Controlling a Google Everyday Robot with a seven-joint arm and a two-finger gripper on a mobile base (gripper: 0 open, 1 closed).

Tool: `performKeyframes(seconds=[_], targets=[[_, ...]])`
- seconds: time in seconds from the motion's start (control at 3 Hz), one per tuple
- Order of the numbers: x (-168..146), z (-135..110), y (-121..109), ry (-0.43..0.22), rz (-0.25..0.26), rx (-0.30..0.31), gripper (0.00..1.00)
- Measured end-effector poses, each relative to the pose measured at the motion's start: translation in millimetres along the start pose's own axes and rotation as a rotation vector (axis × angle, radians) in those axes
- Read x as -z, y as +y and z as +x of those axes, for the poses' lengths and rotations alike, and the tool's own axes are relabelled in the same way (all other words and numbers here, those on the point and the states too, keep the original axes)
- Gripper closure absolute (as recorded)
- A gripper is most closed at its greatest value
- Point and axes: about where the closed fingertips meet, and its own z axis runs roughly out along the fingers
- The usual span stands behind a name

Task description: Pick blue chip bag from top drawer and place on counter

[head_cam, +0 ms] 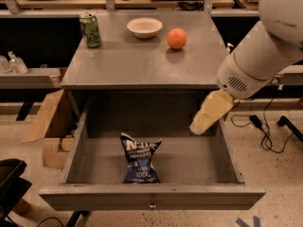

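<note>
The blue chip bag (pixel 140 159) lies in the open top drawer (pixel 151 196), left of its middle, near the front panel. It is dark navy with white lettering. The grey counter (pixel 142 60) is above and behind the drawer. My arm comes in from the upper right. My gripper (pixel 209 113), tan and padded, hangs over the drawer's right back corner, well to the right of the bag and above it. It holds nothing that I can see.
On the counter stand a green can (pixel 90 30) at the back left, a white bowl (pixel 144 27) at the back middle and an orange (pixel 176 38) to its right. Cardboard boxes (pixel 49 126) sit on the floor left of the drawer. Cables (pixel 265 131) lie on the floor at right.
</note>
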Motion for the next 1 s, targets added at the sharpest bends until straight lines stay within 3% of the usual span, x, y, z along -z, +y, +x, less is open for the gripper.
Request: performKeyframes(seconds=[0.33, 1.0], targets=[[-27.8, 1.0, 8.4, -0.027, -0.009, -0.094, 0.00], [-43.7, -6.7, 16.5, -0.035, -0.021, -0.104, 0.00]])
